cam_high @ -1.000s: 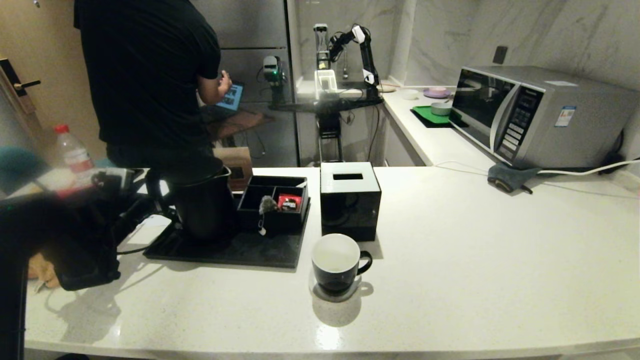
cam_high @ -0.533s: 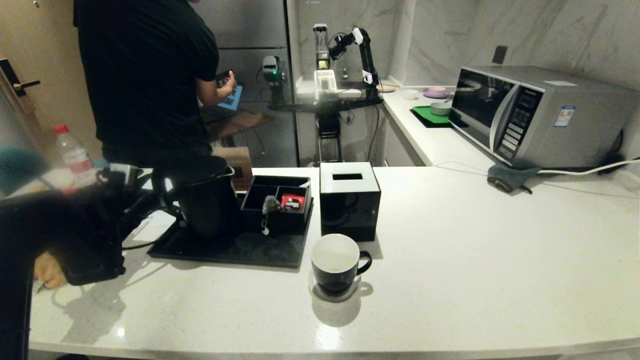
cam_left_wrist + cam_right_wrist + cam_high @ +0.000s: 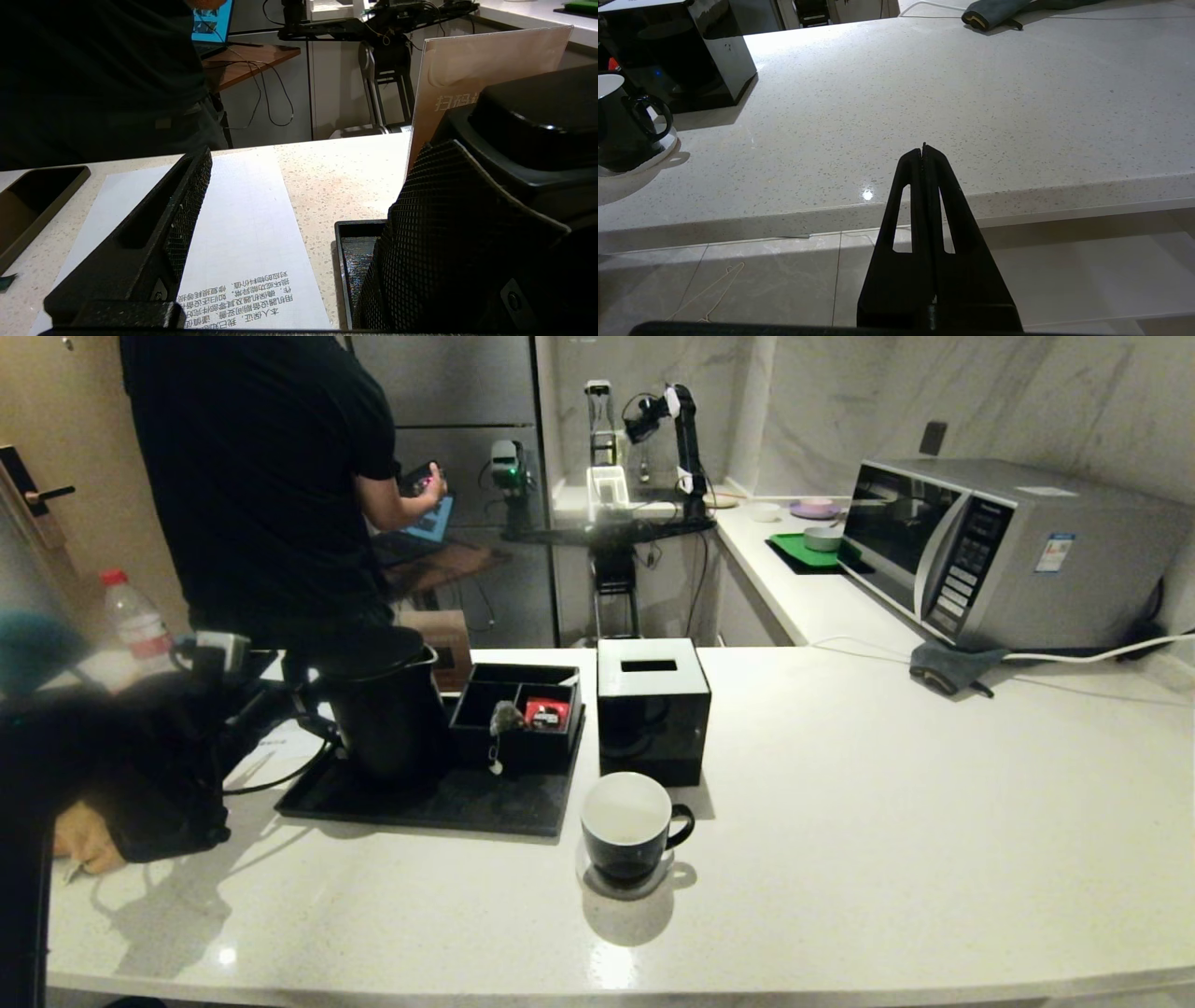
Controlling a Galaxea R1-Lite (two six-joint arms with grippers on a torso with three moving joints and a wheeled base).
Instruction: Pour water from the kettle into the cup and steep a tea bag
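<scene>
The matte black kettle (image 3: 383, 709) stands on a black tray (image 3: 420, 803) at the counter's left, lid on; the water is hidden. My left gripper (image 3: 322, 154) is open right beside the kettle (image 3: 537, 121). One finger (image 3: 448, 233) is over the tray's corner against the kettle's side, the other finger (image 3: 154, 247) over a printed sheet. The black cup (image 3: 627, 826) with a white interior stands in front of the tray's right end. The tea bag (image 3: 504, 717) lies in a black divided box, its tag hanging over the front. My right gripper (image 3: 923, 147) is shut above counter height, just past the counter's front edge.
A glossy black cube box (image 3: 652, 709) stands behind the cup. A red packet (image 3: 544, 712) lies beside the tea bag. A person in black (image 3: 271, 476) stands behind the counter. A microwave (image 3: 990, 551) and grey cloth (image 3: 952, 667) are at the right. A phone (image 3: 32, 200) lies near the sheet.
My left arm has edged toward the kettle, and the tray with the kettle and box has shifted slightly right. The person has moved an arm. The right gripper stays put.
</scene>
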